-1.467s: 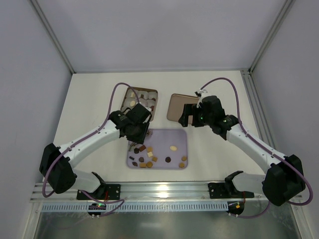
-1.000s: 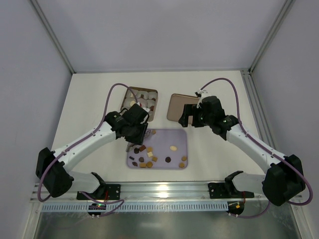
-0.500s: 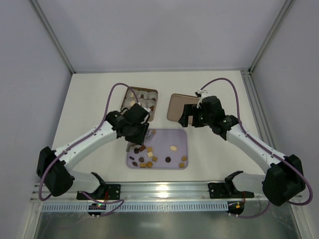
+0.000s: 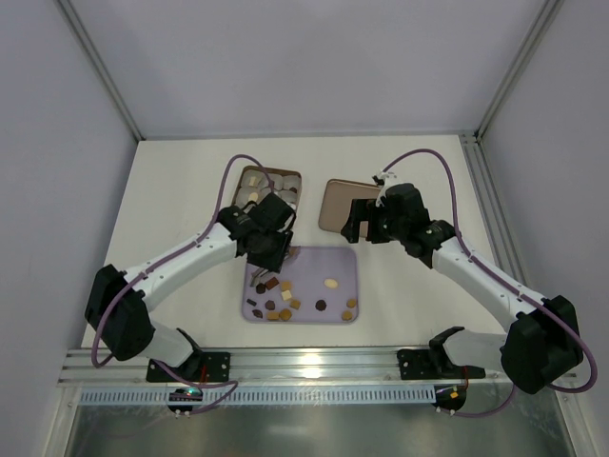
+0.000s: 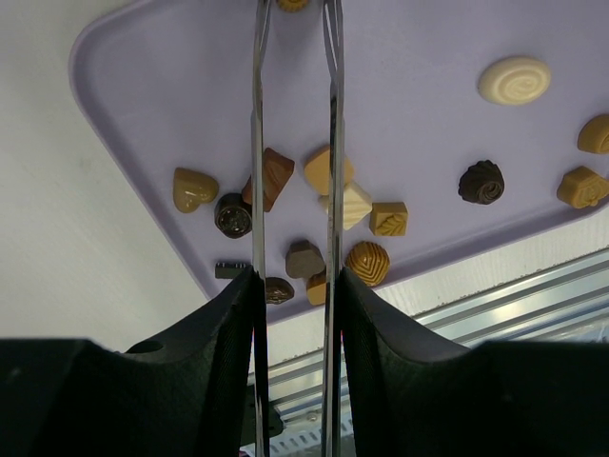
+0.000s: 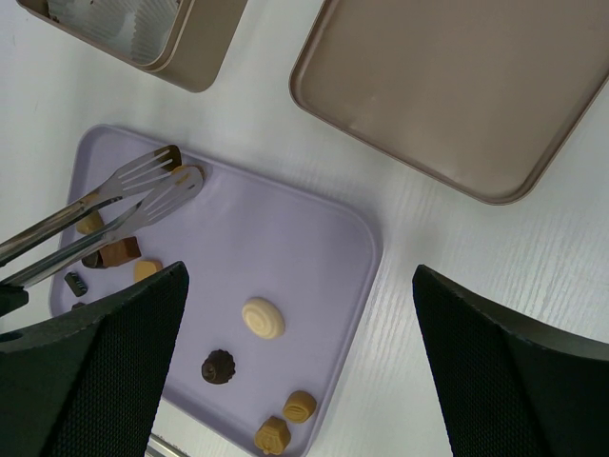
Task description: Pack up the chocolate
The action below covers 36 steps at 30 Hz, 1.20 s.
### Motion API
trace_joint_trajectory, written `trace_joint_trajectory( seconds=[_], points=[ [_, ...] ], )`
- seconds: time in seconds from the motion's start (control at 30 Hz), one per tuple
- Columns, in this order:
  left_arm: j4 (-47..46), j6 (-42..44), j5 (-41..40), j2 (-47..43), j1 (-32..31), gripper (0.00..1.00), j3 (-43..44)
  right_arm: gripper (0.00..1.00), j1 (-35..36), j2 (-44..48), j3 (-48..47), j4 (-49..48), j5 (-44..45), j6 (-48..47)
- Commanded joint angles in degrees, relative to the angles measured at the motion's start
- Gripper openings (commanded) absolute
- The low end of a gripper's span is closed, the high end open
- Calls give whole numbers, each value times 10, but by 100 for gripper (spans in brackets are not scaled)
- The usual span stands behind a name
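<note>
Early going: most chocolate [image 5: 514, 80] loose on purple tray [image 5: 428, 143], few pieces visible in tin [image 6: 205, 43]. Left hand [image 5: 293, 286] clamped on tongs [image 5: 257, 143], tips at tray's far edge; right hand [image 6: 300, 286] wide, empty.

A: Where's the tray?

B: The purple tray [image 4: 328, 262] lies by the middle of the table's [image 4: 171, 190] near edge. Most chocolates [image 4: 285, 296] crowd its near left corner; a few are scattered toward its near right corner.

A: And the tin?

B: The brown tin [image 4: 282, 174] stands just beyond the tray's far left corner, with the lid [image 4: 335, 200] beside it, apart. The left gripper [image 4: 269, 249] hangs over the tray's far left corner, the right gripper [image 4: 354, 221] over the lid's near part.
</note>
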State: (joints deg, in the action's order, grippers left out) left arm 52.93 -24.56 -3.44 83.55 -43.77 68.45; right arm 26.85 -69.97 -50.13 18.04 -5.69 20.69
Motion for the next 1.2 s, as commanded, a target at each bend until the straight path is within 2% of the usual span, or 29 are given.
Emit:
trace_joint_trajectory(
  seconds=[0.0, 0.37, 0.7, 1.17],
  points=[
    [-20, 14, -8, 2, -1, 39, 27, 100, 1, 19, -1, -18, 7, -3],
    [-27, 21, -7, 8, -1, 37, 25, 100, 1, 19, 3, -21, 5, -1],
    [-11, 29, 0, 5, -1, 31, 23, 100, 1, 18, 5, -21, 5, -1],
    [24, 25, 18, -43, -2, 31, 8, 100, 1, 20, 7, -21, 4, 0]
  ],
)
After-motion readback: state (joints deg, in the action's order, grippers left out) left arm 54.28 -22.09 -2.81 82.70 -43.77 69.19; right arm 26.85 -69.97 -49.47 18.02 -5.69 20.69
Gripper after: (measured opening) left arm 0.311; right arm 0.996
